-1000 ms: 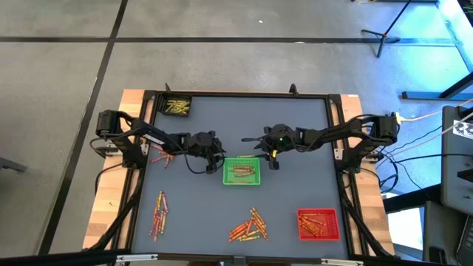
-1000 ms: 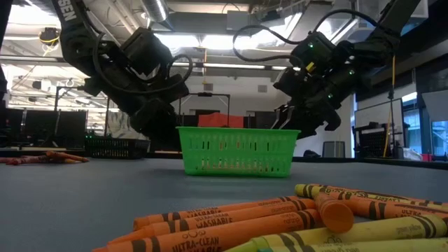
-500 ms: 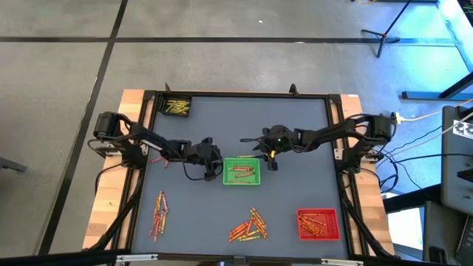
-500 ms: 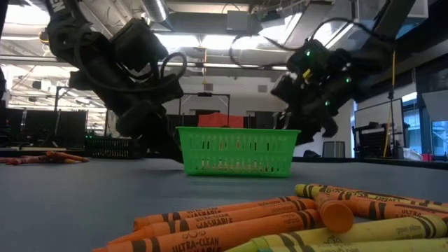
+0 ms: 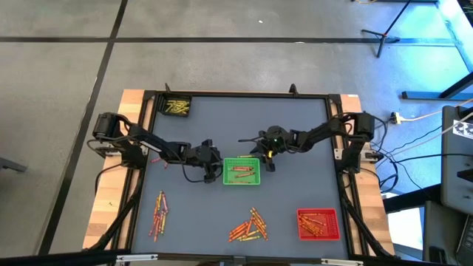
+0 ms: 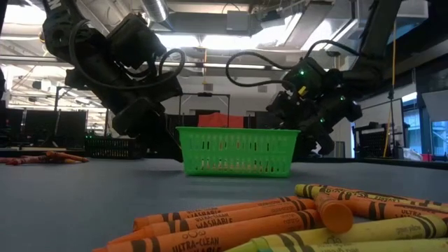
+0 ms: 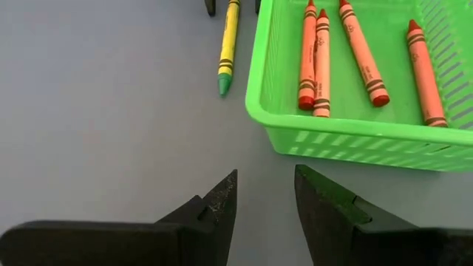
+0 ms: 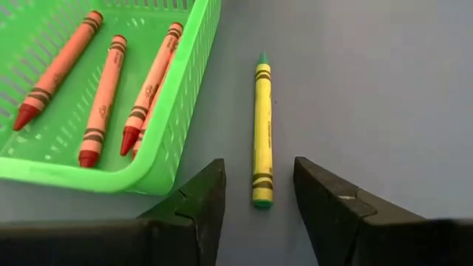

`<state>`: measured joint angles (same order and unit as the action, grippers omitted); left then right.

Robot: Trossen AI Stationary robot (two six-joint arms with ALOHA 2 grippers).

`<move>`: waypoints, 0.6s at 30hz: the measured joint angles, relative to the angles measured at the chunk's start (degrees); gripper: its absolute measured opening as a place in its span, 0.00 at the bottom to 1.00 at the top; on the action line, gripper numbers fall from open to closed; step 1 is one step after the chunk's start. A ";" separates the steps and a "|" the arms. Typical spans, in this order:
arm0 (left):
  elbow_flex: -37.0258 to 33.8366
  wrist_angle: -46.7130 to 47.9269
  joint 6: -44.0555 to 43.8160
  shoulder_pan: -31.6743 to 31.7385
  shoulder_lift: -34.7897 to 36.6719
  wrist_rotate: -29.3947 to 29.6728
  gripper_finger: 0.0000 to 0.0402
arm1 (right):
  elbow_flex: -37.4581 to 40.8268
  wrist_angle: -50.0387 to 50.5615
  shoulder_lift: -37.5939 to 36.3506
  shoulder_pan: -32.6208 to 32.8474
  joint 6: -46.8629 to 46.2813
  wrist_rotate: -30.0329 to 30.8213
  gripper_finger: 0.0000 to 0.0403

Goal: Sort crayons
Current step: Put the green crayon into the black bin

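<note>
We observe the left gripper [image 5: 212,158] at the 9 o'clock side of the green tray [image 5: 242,171]. Compared with one second ago, it has moved toward the front and sits lower over the table [image 5: 295,185]. Its fingers [image 7: 214,210] are parted and hold nothing.

The right gripper [image 5: 268,157] stands at the 1 o'clock corner of the tray. Since the earlier frame, it has descended toward the table surface. Its fingers [image 8: 203,196] are parted and empty, flanking one end of a yellow-green crayon [image 8: 261,129] that lies flat on the table just beside the tray wall.

Four red and orange crayons [image 7: 347,52] lie inside the green tray. Further crayons are unchanged: a pile [image 5: 249,226] at 6 o'clock of the tray, a row [image 5: 158,215] at 8 o'clock, the contents of the red tray [image 5: 318,224] at 4 o'clock, and the black tray [image 5: 177,106] at 11 o'clock.
</note>
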<state>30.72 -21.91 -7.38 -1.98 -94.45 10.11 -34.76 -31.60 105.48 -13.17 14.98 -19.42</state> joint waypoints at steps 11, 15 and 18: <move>0.00 -1.15 3.18 0.07 0.00 2.89 0.30 | -0.15 0.83 1.02 0.11 1.81 3.97 0.09; 0.00 -0.94 4.08 0.07 0.78 2.91 0.30 | -0.11 1.24 0.39 0.22 3.82 6.36 0.03; 0.00 -0.29 4.98 0.07 3.03 2.91 0.30 | -0.09 2.01 -1.42 0.19 4.53 8.02 0.06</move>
<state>30.72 -22.20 -2.39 -1.91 -91.43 13.02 -34.85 -29.59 104.06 -12.98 19.52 -11.40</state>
